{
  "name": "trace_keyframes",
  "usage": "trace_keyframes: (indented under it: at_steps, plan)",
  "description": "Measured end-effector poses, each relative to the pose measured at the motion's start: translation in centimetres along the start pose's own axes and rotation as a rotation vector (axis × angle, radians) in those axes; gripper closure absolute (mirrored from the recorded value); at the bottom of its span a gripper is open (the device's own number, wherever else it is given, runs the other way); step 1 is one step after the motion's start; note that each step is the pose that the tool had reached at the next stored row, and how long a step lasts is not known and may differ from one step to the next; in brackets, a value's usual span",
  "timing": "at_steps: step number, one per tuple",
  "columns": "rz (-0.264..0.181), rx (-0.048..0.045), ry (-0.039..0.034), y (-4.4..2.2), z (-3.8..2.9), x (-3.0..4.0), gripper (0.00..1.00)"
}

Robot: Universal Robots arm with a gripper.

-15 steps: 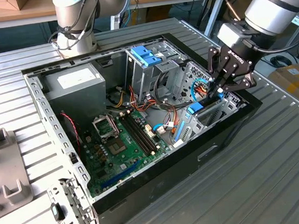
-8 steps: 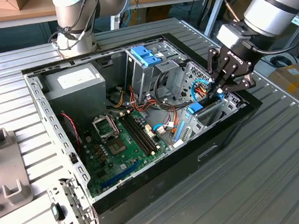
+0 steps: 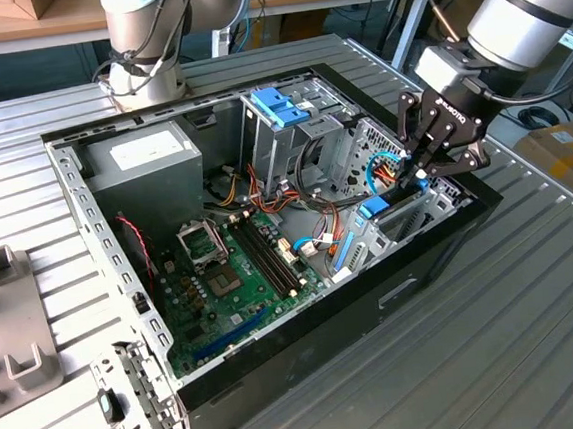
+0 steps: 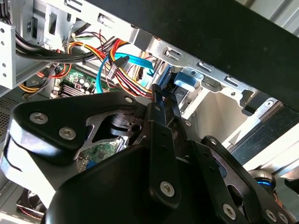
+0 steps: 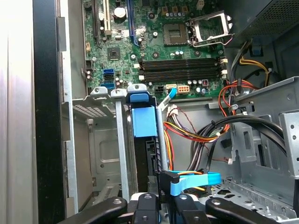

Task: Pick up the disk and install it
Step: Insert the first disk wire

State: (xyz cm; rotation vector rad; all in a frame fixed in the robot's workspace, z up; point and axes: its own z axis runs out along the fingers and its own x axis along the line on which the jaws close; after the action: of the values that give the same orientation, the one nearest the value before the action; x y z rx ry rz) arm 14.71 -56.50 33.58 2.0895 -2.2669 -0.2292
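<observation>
Exterior view: gripper [image 3: 425, 169] low over the bay [image 3: 407, 214] at the case's [image 3: 308, 343] corner on the view's right, ribbed metal table [image 3: 500, 356] beneath, workshop benches behind. First wrist view: disk [image 5: 148, 154] stands on edge in the bay, fingers closed on its near end; best kept square and pressed straight. Second wrist view: fingers together.

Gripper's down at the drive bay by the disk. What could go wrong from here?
1. The flat light-blue data cable loops right beside the black gripper; it might snag or get pinched.
2. The dark disk in its light-blue plastic carrier frame stands edge-on between the grey metal bay walls; a slight tilt could jam it.
</observation>
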Motion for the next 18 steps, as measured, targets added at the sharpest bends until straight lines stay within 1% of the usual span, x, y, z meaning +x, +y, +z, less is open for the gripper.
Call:
trace_keyframes:
  at_steps: [10, 12, 13, 15, 18]
  plan:
    - [0.000, 0.0000, 0.0001, -0.02, -0.03, -0.01, 0.81]
    - [0.000, -0.0001, -0.0015, -0.04, 0.03, 0.00, 0.80]
    - [0.000, -0.0001, -0.0009, -0.04, 0.02, 0.00, 0.80]
    - [0.000, 0.0000, 0.0000, -0.04, -0.03, 0.00, 0.67]
    - [0.000, 0.0000, 0.0001, -0.04, -0.06, -0.01, 0.67]
